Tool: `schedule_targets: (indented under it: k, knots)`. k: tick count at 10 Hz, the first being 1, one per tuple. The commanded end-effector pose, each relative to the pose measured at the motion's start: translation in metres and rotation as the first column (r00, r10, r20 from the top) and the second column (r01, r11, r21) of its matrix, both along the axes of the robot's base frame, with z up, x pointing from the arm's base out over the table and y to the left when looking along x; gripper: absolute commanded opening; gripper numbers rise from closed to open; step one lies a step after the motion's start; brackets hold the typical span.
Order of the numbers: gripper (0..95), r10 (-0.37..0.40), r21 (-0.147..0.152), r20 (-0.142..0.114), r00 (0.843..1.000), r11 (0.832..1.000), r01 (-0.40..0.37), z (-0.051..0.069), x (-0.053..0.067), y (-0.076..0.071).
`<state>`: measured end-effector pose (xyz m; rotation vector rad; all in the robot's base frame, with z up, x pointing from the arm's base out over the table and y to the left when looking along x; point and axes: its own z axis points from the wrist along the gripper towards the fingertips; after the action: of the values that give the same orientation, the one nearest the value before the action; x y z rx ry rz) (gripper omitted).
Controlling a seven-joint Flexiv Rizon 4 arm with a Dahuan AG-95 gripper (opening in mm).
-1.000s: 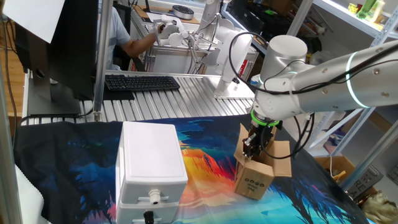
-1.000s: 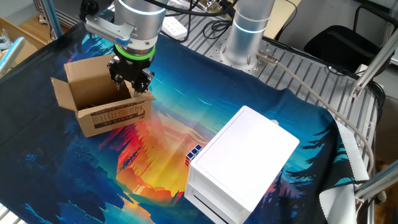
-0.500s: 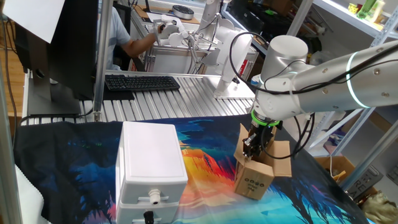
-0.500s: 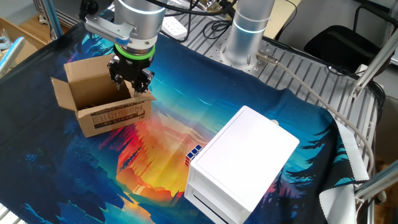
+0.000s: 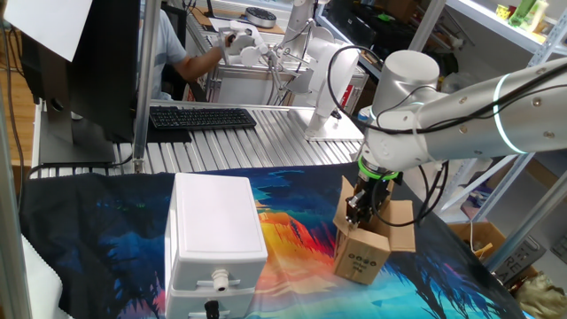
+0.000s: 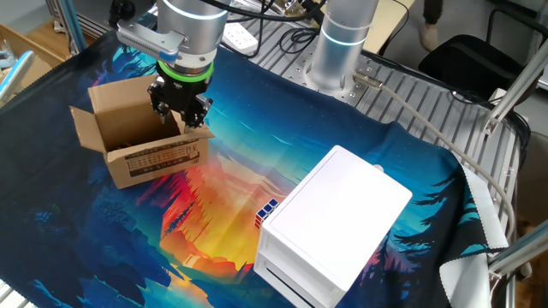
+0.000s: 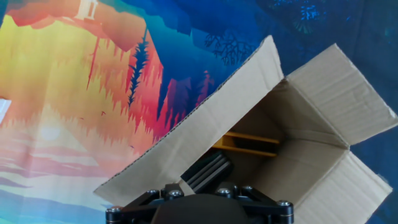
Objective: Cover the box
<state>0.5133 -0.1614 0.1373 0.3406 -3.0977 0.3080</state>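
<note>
I see a big cloth [image 6: 360, 111] with a bright picture of trees and a sunset spread over the table. It is the biggest thing here. On it sits a big white case [image 6: 330, 224], well apart from where I am working.

Next in size is my robot arm [image 5: 461, 111]. It bends down over the small brown box [image 6: 141, 141], which stands on the cloth near one edge, far from the white case.

The box is not covered yet. Its top is wide open and I can look down inside it. In the hand view I see something yellow [image 7: 249, 144] lying at the bottom. One long flap [image 7: 199, 124] stands up along the side near the bright part of the cloth. Another flap [image 7: 342, 93] leans outward on the far side. So all the folding is left to do. I think each flap has to be pushed down flat before the job is done.

Now my gripper [image 6: 180, 109]. It points down and hangs just above the box's open top, right by the tall flap. In the hand view one dark finger [image 7: 208, 173] shows close behind that flap, on the inner side. I cannot tell if the fingers pinch the flap or only sit next to it. I cannot see the gap between the fingers clearly.
</note>
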Motion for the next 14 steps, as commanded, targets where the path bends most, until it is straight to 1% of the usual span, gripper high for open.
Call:
schedule_targets:
  k: [1,4,7,12,14]
  knots:
    - [38.0,-0.011,0.020,0.000,1.000,1.000,0.011,0.0000,0.0003,0.0004]
    - [38.0,-0.030,0.035,0.001,1.000,0.999,0.030,0.0000,0.0003,0.0004]
    - [38.0,-0.035,0.037,0.001,0.999,0.999,0.035,0.0000,0.0003,0.0004]
    - [38.0,-0.054,0.052,-0.013,0.998,0.997,0.054,0.0000,0.0003,0.0004]
    - [38.0,-0.061,0.054,-0.013,0.998,0.997,0.061,0.0000,0.0003,0.0004]
